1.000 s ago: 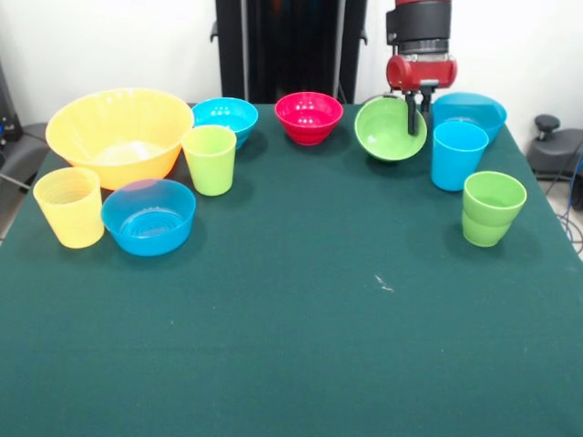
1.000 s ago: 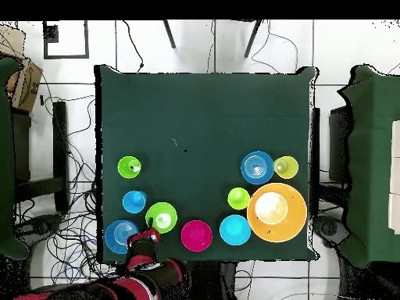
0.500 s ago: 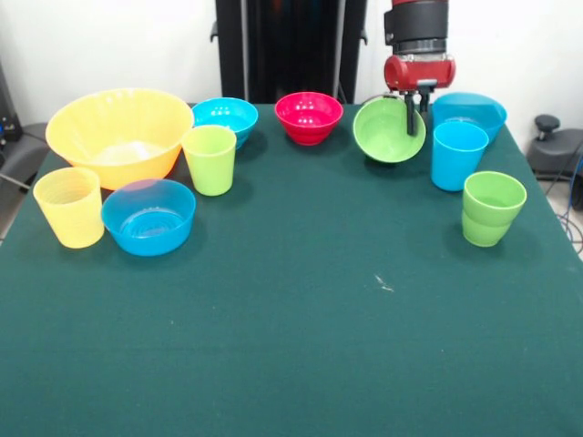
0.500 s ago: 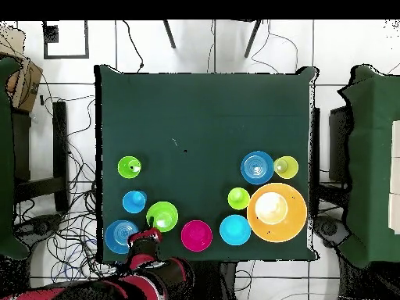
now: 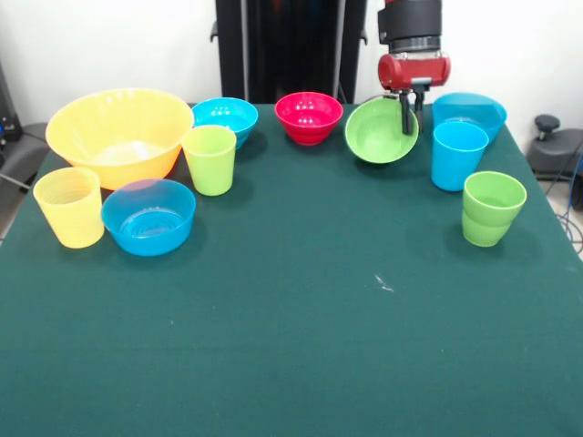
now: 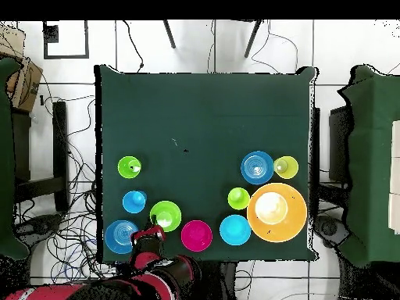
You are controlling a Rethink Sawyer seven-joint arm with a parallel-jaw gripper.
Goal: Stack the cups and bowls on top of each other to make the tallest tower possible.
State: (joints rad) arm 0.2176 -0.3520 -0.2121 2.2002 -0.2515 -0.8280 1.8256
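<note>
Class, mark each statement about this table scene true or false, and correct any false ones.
1. The gripper holds the small green plastic bowl by its rim, tilted. True.
2. The red plastic bowl is stacked inside the large yellow-orange plastic bowl. False: it stands alone on the green tablecloth.
3. The sky blue plastic cup stands upright. True.
4. The green stepped plastic cup lies on its side. False: it stands upright.
</note>
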